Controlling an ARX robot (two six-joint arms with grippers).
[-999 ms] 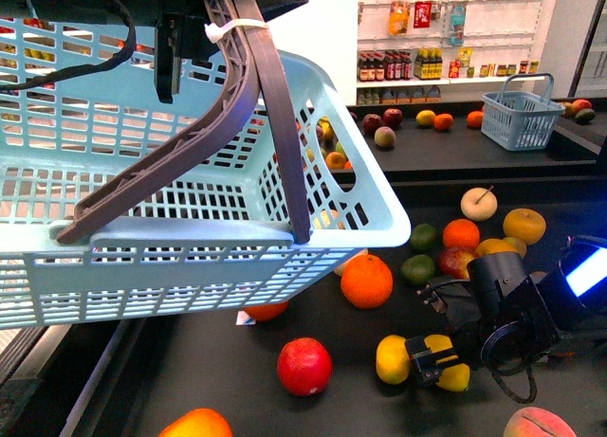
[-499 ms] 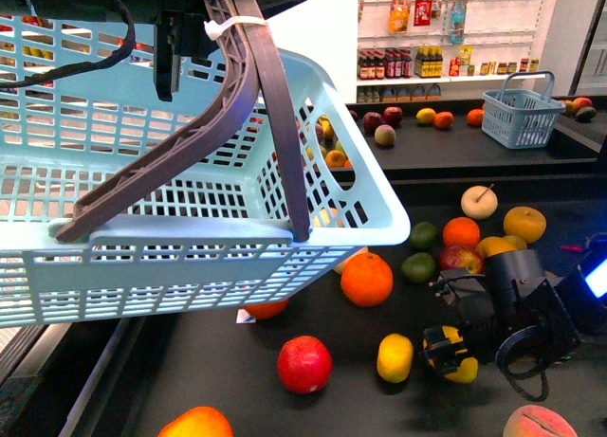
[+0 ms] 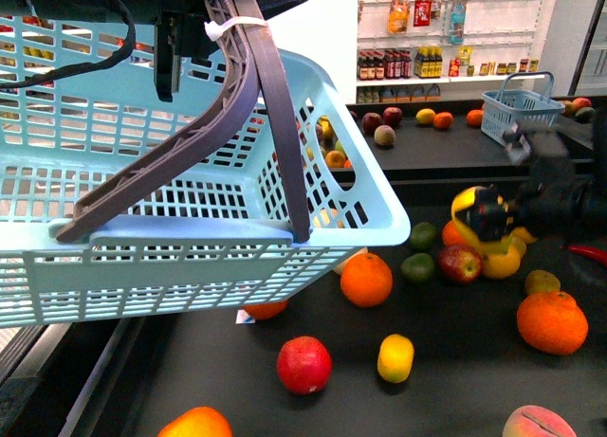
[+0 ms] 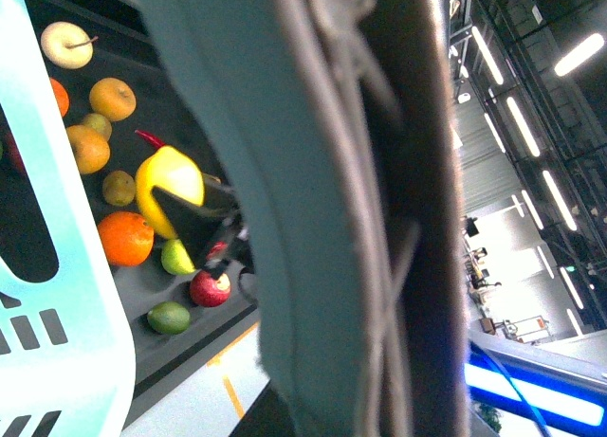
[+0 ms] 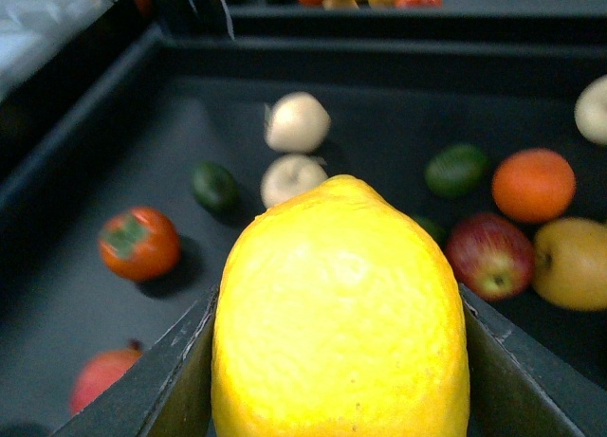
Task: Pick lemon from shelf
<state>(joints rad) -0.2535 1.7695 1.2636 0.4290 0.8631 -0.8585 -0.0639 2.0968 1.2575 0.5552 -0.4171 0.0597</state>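
The lemon (image 5: pixel 341 314) sits clamped between the jaws of my right pincer (image 3: pixel 488 221). It fills the right wrist view, and I read it as lifted clear of the shelf (image 3: pixel 446 390) tray. Closest to my body camera, the pale blue basket (image 3: pixel 190 219) hangs by its grey handles under my left pincer (image 3: pixel 204 25); I cannot tell how that one is set. Past the basket's rim an orange (image 3: pixel 366 279), a red apple (image 3: pixel 304 365) and a small yellow fruit (image 3: pixel 395 357) lie loose on the tray. Further right the held lemon hovers over a cluster of fruit. At the back stands a second basket (image 3: pixel 517 110). I judge the pick made. Next I would carry the lemon across to the near basket, clearing its rim without loosening the grip.
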